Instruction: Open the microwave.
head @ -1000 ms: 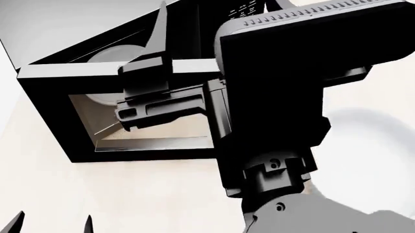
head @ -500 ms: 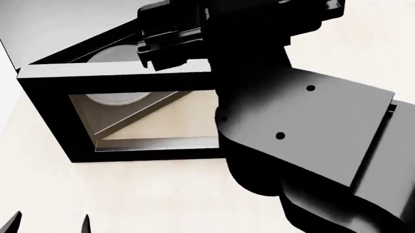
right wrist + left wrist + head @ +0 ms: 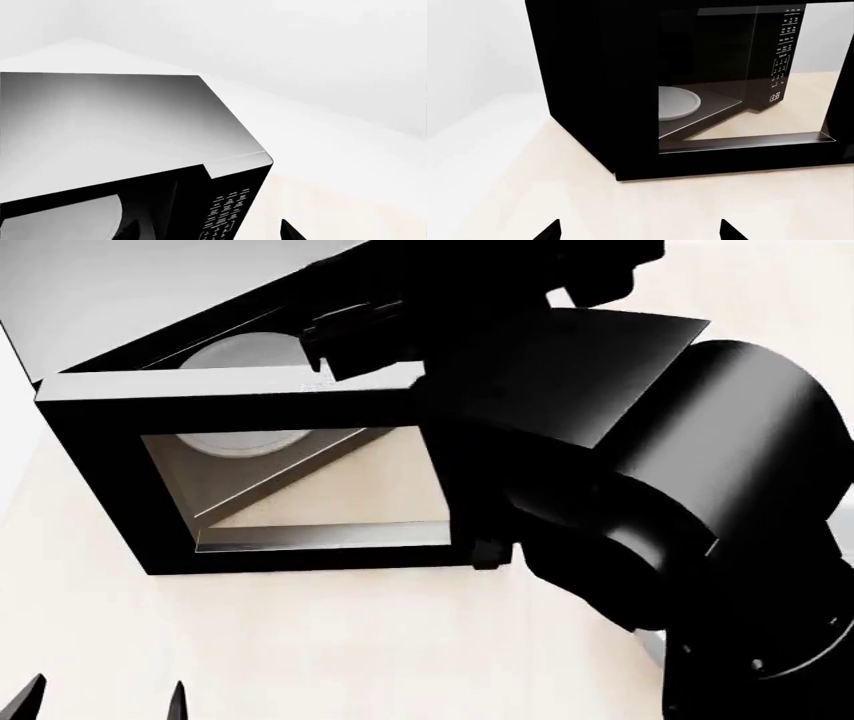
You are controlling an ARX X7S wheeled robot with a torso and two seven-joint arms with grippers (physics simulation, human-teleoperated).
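The microwave (image 3: 94, 460) is black with a grey top (image 3: 113, 125), and its windowed door (image 3: 287, 540) stands swung open toward me. The white turntable plate (image 3: 677, 102), the keypad (image 3: 784, 50) and the clock display (image 3: 774, 96) show through the door window. My right gripper (image 3: 207, 232) hovers above the microwave's front top corner over the keypad (image 3: 227, 215), open, with nothing between its fingers. In the head view only its dark body (image 3: 354, 340) shows, above the door's top edge. My left gripper (image 3: 640, 231) hangs open and holds nothing, low in front of the door, its fingertips (image 3: 174, 700) well short of it.
The microwave stands on a pale beige counter (image 3: 334, 640) against a white wall (image 3: 300, 60). My right arm (image 3: 667, 490) fills the right half of the head view and hides the microwave's right side there.
The right gripper has come down and forward from high in front of the door to over the microwave. The right arm has swung across the right of the view. The door and left gripper have stayed put.
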